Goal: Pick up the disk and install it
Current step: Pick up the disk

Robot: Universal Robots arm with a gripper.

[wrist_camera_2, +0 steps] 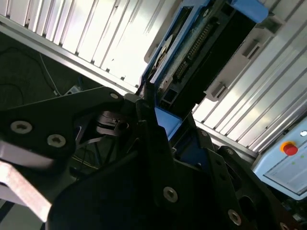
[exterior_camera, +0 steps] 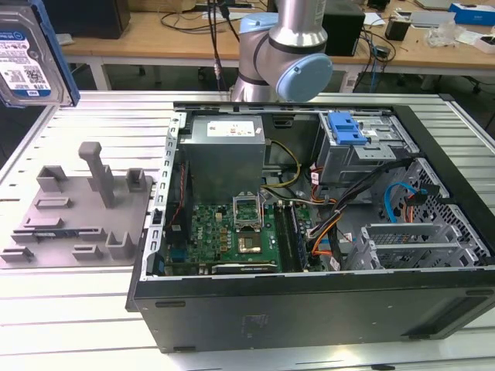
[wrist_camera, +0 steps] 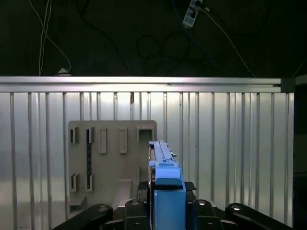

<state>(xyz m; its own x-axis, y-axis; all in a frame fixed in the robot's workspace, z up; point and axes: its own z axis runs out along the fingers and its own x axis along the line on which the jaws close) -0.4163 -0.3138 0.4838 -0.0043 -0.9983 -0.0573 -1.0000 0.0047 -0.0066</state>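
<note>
Holds the disk [wrist_camera: 162,155] clamped edge-on in the gripper [wrist_camera: 165,191], plate [wrist_camera: 110,143] beneath it — pick-up done, install not — probably needs squaring to the bay [exterior_camera: 346,131], well apart.

One disk [exterior_camera: 23,54]. One arm [exterior_camera: 290,39] with one gripper [wrist_camera: 165,211]. One table [exterior_camera: 77,309] carrying one open case [exterior_camera: 309,301] and one grey plate [exterior_camera: 73,212] with one tall post [exterior_camera: 94,166]. Inside the case: one blue tab [exterior_camera: 346,127], one power supply [exterior_camera: 224,151], one green board [exterior_camera: 220,232]. One red button [wrist_camera_2: 289,148].
</note>
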